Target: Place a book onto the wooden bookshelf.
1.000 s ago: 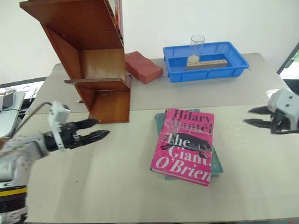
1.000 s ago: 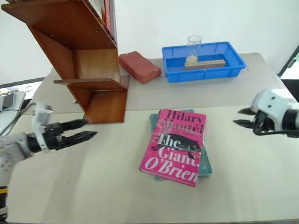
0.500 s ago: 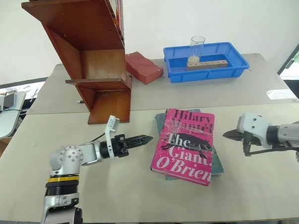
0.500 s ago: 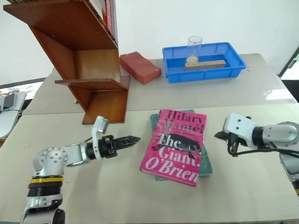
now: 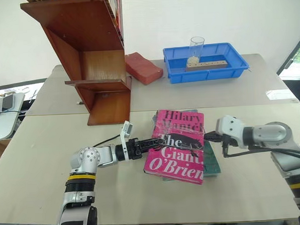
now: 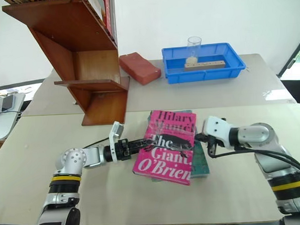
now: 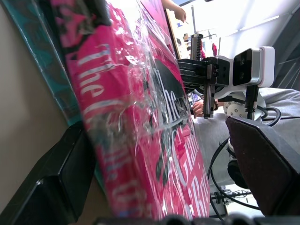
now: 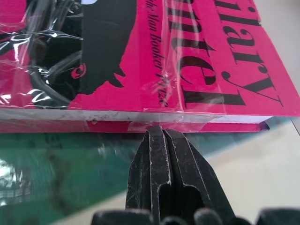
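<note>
Now the bright pink paperback book is lying on a teal-green book on the pale table. Spread wide, the left hand is straddling its edge, not yet lifting it. Pressed together, the right hand is bracing the other edge.

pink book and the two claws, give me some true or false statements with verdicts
1. The pink book lies on a green book. True.
2. The pink book is already on the wooden bookshelf. False: it is on the table, in front of the shelf.
3. The right claw is shut, its tip at the pink book's edge. True.
4. The left claw is shut. False: it is open, one finger below the book's edge and one above it.
5. The blue tray sits beside the pink book. False: it is at the far side of the table, next to a red brick.
</note>
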Available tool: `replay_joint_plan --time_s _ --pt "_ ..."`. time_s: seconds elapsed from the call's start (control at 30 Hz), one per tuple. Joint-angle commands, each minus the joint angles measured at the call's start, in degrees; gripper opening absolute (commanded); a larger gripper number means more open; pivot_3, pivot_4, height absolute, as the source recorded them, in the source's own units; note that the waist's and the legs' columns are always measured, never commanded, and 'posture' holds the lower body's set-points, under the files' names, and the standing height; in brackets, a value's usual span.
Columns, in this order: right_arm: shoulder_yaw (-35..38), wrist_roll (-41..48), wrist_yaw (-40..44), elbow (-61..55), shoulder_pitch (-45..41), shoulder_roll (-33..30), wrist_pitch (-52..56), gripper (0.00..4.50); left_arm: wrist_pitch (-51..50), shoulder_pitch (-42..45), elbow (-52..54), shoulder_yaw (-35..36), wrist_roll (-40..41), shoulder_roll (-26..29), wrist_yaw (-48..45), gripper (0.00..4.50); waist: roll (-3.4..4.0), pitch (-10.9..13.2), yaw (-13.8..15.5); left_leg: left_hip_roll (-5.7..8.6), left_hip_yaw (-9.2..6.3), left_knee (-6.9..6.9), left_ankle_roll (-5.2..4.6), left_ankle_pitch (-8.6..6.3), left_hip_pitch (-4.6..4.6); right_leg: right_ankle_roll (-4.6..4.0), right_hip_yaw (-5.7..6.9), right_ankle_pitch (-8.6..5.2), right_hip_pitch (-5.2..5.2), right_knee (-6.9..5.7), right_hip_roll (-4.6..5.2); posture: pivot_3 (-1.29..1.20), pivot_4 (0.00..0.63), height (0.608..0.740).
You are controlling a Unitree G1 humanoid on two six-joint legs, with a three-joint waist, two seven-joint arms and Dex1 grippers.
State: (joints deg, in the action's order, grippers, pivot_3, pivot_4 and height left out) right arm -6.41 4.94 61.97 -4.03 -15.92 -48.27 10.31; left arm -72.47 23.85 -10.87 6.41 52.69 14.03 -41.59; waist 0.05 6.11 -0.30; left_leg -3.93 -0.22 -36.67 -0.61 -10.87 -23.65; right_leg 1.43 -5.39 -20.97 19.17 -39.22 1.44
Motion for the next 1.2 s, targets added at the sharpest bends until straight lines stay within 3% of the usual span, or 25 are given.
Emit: replay_joint_plan --time_s 0.03,0.23,0.33,0.4,0.47,0.57,0.83,0.9,1.03,1.1,1.2 --pt "-0.96 0.42 -0.06 -2.72 -1.92 1.35 0.68 0.04 0.91 -0.42 1.70 1.41 0.74 -1.26 0.77 4.50 0.00 0.00 0.06 0.01 0.00 0.00 0.00 0.00 -0.01 0.02 0.00 0.01 -0.02 0.02 0.01 0.00 0.150 0.649" --pt "-2.06 0.71 0.66 -2.86 -3.43 2.83 0.98 0.04 0.44 -1.71 5.00 3.89 2.57 -2.63 2.98 4.50 0.00 0.00 0.06 0.02 -0.02 0.00 0.01 0.00 -0.03 0.06 -0.01 0.03 -0.01 0.04 0.01 0.00 0.150 0.649" --pt "-2.15 0.79 1.25 -2.47 -4.09 2.96 0.92 0.00 0.46 -2.43 6.29 4.74 3.14 -3.18 4.04 3.66 0.00 0.00 0.08 0.03 -0.02 -0.01 0.01 0.00 -0.05 0.04 -0.01 0.06 -0.01 0.07 0.01 0.00 0.150 0.649" --pt "-2.15 0.71 1.47 -2.19 -4.41 2.99 0.80 0.00 0.50 -2.78 6.97 5.26 3.52 -3.44 4.55 2.83 -0.01 0.01 0.07 0.02 -0.02 0.00 0.01 0.00 -0.04 0.04 -0.01 0.06 -0.01 0.07 0.01 0.00 0.150 0.649" --pt "-2.08 0.66 1.63 -2.00 -4.64 2.99 0.72 0.00 0.32 -3.07 7.61 5.73 3.88 -3.53 4.90 1.72 -0.01 0.01 0.08 0.02 -0.03 0.00 0.01 0.00 -0.04 0.04 -0.01 0.06 -0.01 0.07 0.01 0.00 0.150 0.649" --pt "-0.78 0.89 2.09 -1.95 -4.59 1.75 0.70 0.00 -0.74 -4.00 10.91 7.64 5.88 -2.20 5.43 0.68 -0.02 0.01 0.01 0.02 -0.03 0.00 0.01 0.00 -0.06 0.04 -0.01 0.06 -0.01 0.09 0.01 0.00 0.150 0.649" --pt "2.78 2.38 1.47 -2.87 -2.81 -1.43 1.49 0.00 -1.62 -5.81 17.24 11.30 10.27 1.98 6.79 0.60 -0.03 0.02 0.03 0.02 -0.04 0.04 0.01 0.00 -0.05 0.03 0.00 0.06 -0.01 0.14 0.02 0.00 0.150 0.649" --pt "5.06 2.98 1.27 -3.45 -2.09 -2.81 1.82 0.00 1.62 -5.17 23.48 10.16 8.72 6.07 4.84 0.60 -0.11 0.08 0.11 0.02 -0.05 0.04 0.02 0.00 -0.08 0.03 0.01 0.06 0.00 0.14 0.02 0.00 0.150 0.649" --pt "10.80 6.55 1.79 -5.16 -2.09 -6.05 5.26 0.00 13.68 1.11 33.70 6.36 0.49 14.48 0.93 0.60 -0.05 0.32 0.50 0.04 -0.05 0.07 0.16 0.07 -0.09 -0.09 0.00 0.14 0.01 0.16 0.02 0.00 0.150 0.649" --pt "13.52 9.54 2.66 -6.38 -2.53 -7.63 7.88 0.00 23.52 4.79 36.81 1.76 -8.84 20.42 -2.83 0.60 -0.06 0.33 0.81 0.05 -0.04 0.10 0.21 0.10 -0.08 -0.07 -0.02 0.16 -0.03 0.23 0.02 0.00 0.150 0.649" --pt "16.36 13.18 3.16 -8.20 -3.56 -9.16 10.97 0.00 36.25 10.43 36.50 -2.10 -20.03 25.04 -3.98 0.60 0.00 0.31 0.84 0.07 0.04 0.25 0.25 0.08 0.00 -0.08 -0.09 0.17 -0.13 0.44 0.05 0.00 0.150 0.649"
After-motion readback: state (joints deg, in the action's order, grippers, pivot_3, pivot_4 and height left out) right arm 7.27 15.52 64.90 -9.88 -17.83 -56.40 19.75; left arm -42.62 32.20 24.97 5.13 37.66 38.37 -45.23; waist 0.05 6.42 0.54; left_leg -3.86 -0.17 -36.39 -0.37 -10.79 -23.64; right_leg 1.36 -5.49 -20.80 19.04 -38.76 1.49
